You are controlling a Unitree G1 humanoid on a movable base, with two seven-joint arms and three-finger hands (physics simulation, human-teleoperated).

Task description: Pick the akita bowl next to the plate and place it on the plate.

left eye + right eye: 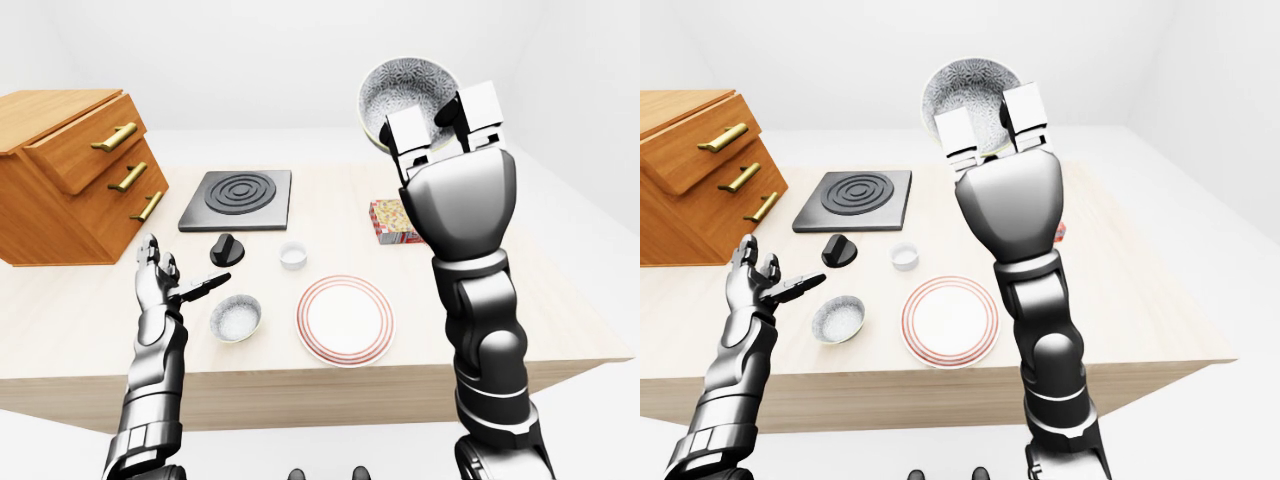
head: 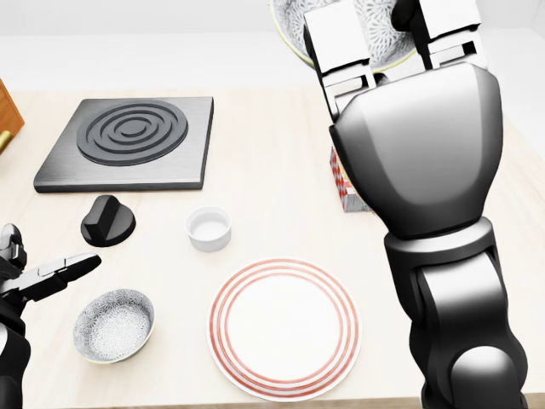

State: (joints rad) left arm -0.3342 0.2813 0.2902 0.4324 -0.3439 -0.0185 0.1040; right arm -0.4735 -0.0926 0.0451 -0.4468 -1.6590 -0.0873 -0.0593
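My right hand [image 1: 446, 122] is raised high at the upper right of the left-eye view, shut on the rim of a patterned grey-white akita bowl [image 1: 403, 88] tilted toward the camera. Well below it, a white plate with red rings [image 1: 345, 320] lies on the table. A second, smaller patterned bowl [image 2: 113, 324] rests on the table just left of the plate. My left hand [image 1: 186, 268] hovers open, palm up, left of that bowl and holds nothing.
A black burner slab [image 1: 237, 199], a black knob [image 1: 227, 249] and a small white cup [image 1: 293, 255] sit above the plate. A patterned box [image 1: 392, 222] lies behind my right forearm. A wooden drawer cabinet [image 1: 70, 170] stands at the left.
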